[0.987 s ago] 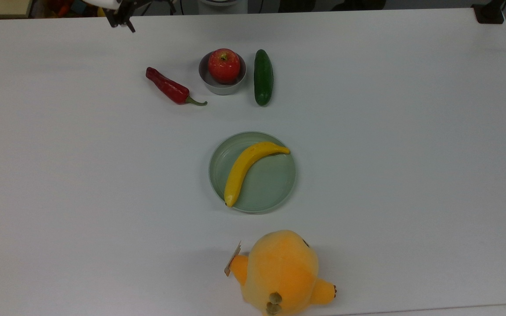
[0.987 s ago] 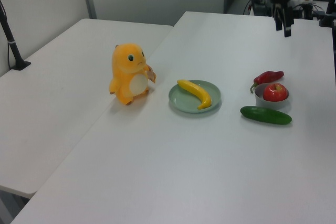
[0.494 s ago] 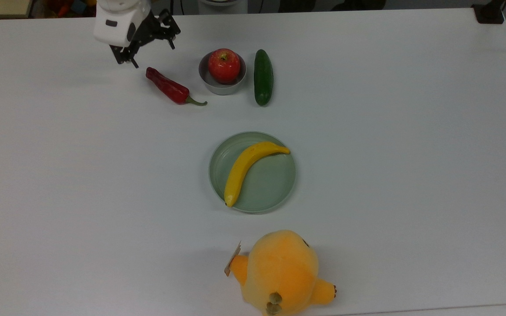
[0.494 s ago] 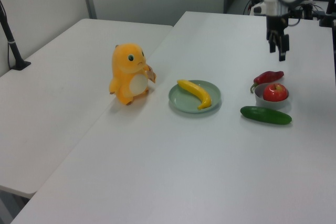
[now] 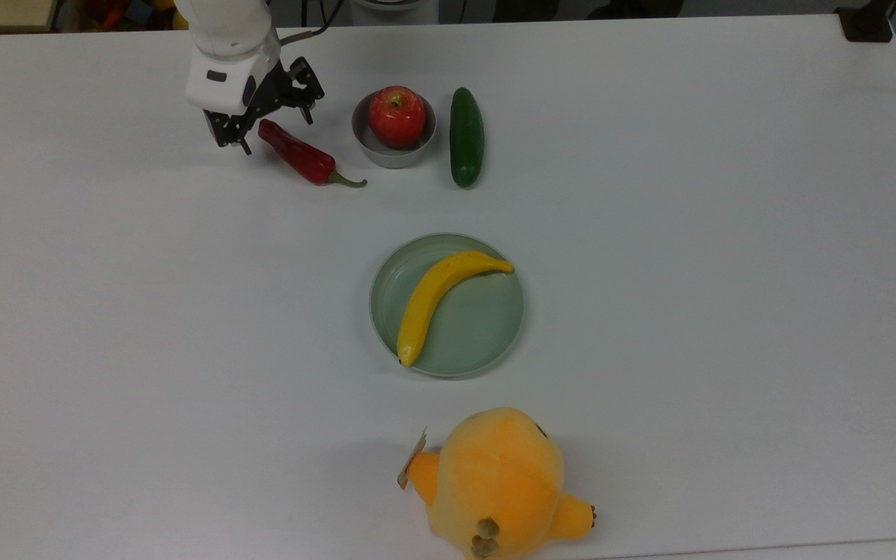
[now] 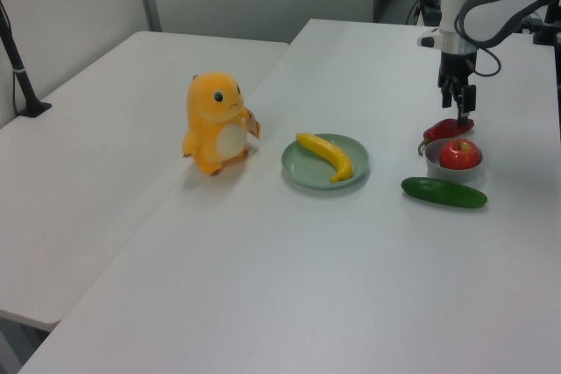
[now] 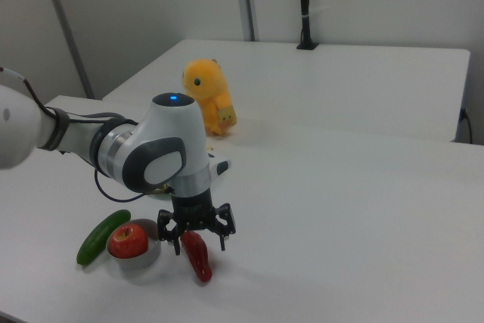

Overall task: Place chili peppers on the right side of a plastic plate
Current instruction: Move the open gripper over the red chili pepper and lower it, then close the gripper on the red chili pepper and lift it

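Note:
The dark-red chili pepper (image 5: 298, 154) (image 6: 446, 129) (image 7: 198, 255) lies on the white table, at the top view's left of the grey bowl. Its green stem points toward the plate. My gripper (image 5: 271, 131) (image 6: 458, 104) (image 7: 200, 241) is open and hangs low over the chili's far end, one finger on each side of it. I cannot tell whether the fingers touch it. The pale green plastic plate (image 5: 483, 330) (image 6: 307, 164) sits mid-table, apart from the chili, with a yellow banana (image 5: 436, 299) (image 6: 326, 154) lying across it.
A red apple (image 5: 397, 116) (image 6: 459, 154) (image 7: 128, 240) sits in a small grey bowl (image 5: 390, 158) close beside the chili. A dark green cucumber (image 5: 466, 147) (image 6: 443, 192) (image 7: 102, 236) lies beyond the bowl. An orange plush toy (image 5: 498, 482) (image 6: 216, 123) (image 7: 208, 97) stands near the plate.
The arm has come in from the table's far edge and dropped down over the chili's far end, gripper still open. The chili and the other objects have not moved.

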You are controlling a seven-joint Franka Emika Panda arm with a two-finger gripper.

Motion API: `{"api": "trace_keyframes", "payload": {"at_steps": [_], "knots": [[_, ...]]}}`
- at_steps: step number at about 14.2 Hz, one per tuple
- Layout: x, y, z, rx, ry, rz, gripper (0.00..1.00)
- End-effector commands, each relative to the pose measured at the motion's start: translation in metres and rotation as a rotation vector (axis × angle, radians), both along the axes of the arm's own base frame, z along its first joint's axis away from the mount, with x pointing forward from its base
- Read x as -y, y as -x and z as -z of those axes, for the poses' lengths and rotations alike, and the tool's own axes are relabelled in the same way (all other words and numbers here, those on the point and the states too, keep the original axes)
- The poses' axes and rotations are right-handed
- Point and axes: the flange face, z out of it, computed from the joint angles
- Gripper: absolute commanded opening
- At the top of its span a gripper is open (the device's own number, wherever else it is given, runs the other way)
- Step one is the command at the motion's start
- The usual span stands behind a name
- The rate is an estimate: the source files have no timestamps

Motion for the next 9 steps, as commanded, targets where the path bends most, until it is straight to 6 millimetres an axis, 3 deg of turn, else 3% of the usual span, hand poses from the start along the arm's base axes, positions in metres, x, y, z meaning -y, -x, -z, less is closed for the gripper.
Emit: {"api": "trace_keyframes", "payload": {"at_steps": [1,3,5,6,8,9], "knots": [[-0.0044,0.0011,0.0096,0.001,0.009,-0.030,0.86],[-0.0067,0.0006,0.0156,-0.009,0.010,-0.035,0.71],[-0.0076,0.0006,0.0166,-0.012,0.010,-0.036,0.63],[-0.0076,0.0006,0.0166,-0.012,0.010,-0.036,0.53],[-0.0077,0.0013,0.0173,-0.015,0.009,-0.036,0.22],[-0.0070,0.0016,0.0174,-0.017,0.008,-0.033,0.13]]}}
